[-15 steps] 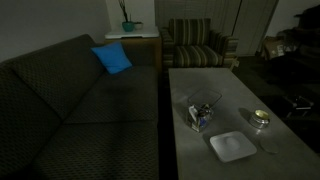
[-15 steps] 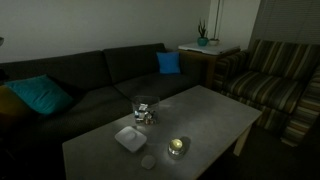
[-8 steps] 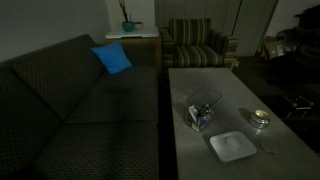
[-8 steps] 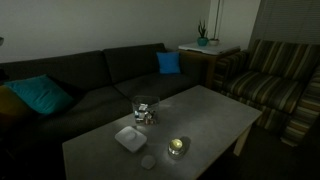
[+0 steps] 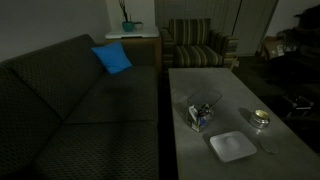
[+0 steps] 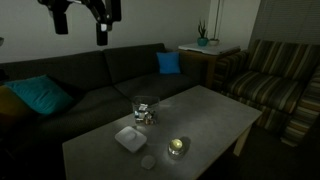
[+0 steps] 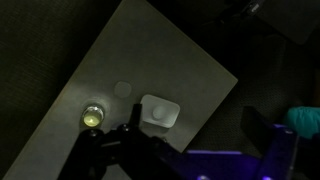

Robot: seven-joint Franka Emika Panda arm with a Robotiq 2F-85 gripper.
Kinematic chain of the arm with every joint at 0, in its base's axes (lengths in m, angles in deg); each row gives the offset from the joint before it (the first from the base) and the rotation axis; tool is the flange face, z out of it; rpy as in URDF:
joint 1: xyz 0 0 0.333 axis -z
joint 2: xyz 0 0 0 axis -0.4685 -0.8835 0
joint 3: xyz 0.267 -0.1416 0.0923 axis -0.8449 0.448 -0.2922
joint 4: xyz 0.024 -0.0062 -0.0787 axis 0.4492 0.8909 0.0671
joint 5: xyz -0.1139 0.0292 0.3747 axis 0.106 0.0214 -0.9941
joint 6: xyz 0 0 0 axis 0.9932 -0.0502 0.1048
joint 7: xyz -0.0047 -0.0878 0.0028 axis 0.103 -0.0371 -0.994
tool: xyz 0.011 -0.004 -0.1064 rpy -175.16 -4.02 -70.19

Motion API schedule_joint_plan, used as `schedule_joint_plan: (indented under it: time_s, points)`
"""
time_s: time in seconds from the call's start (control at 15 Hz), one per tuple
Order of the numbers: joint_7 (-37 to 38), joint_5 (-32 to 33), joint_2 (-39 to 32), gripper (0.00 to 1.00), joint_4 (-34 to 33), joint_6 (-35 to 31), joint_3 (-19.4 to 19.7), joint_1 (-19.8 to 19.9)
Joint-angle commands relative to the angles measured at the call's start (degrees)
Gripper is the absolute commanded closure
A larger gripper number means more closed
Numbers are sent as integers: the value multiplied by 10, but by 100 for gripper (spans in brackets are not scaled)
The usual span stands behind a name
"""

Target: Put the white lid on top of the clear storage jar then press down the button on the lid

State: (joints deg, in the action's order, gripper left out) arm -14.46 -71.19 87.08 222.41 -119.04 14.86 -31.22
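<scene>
Wrist view shows our fingers [image 7: 262, 135] spread empty, flat white plastic lid [image 7: 160, 111] not yet on clear squarish plastic jar [image 5: 203, 114].

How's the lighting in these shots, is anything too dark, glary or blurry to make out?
Both exterior views are dim and grainy; the tin is the brightest thing on the table, and what the jar holds cannot be made out. In an exterior view the tin glints. The wrist view is dark too, with the jaws as blurred silhouettes edged in purple.
</scene>
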Motion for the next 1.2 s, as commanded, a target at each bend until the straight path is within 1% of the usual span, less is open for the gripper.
schedule_joint_plan:
  time_s: [0.0,0.27,0.33,0.6,0.67,0.73,0.8,0.87,1.0,1.13]
  points:
    - [-38,-28,-62,0,-9,-28,-10,5]
    - [-56,-39,-108,0,-19,-25,-26,11]
    - [-36,-26,-81,0,-5,-22,-30,17]
    - [-37,-26,-101,0,-11,-22,-37,19]
    - [-44,-32,-85,0,5,-53,-36,20]
    - [-51,-59,-73,0,19,-97,-36,20]
    - [-66,-94,-72,0,22,-122,-36,17]
    - [-73,-125,-79,0,24,-157,-39,12]
    - [-118,-201,-99,0,24,-225,-45,1]
    - [-169,-263,-120,0,17,-262,-56,-9]
